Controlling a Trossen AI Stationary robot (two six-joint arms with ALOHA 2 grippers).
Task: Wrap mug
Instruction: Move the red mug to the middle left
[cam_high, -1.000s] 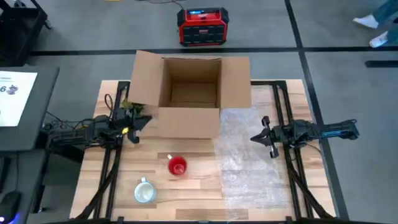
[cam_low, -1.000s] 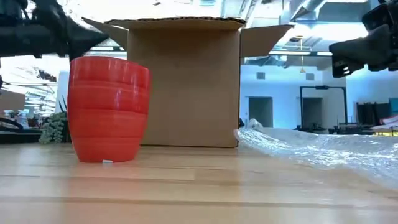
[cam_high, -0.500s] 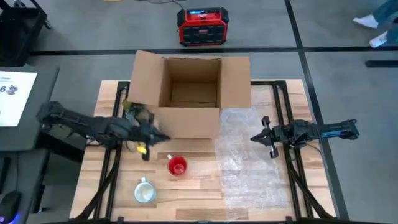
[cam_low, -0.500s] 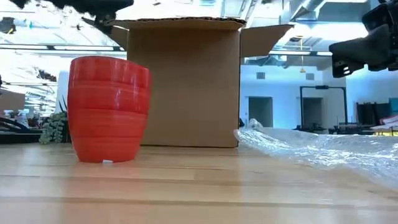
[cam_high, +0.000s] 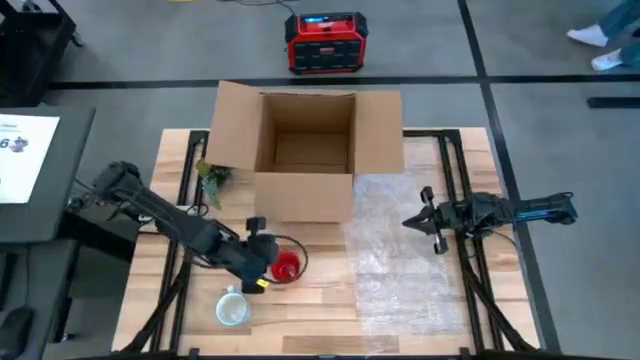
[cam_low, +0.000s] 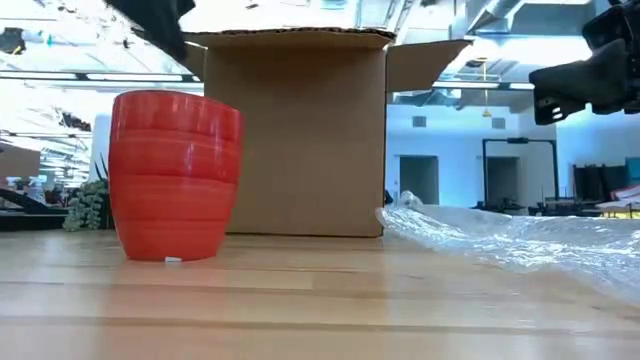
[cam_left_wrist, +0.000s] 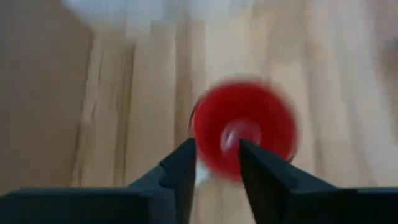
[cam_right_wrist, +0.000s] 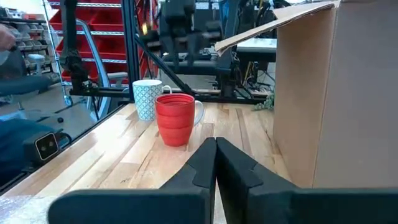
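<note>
Red mug (cam_high: 286, 266) — left claw (cam_high: 262, 270) above

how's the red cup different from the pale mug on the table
The red cup is solid red with ribbed sides and a white handle; the pale mug is light with a fine pattern and a handle. The red cup stands nearer the cardboard box, with the left gripper right beside it; the pale mug sits closer to the table's front edge. Both stand upright on the wood, off the bubble wrap.
</note>
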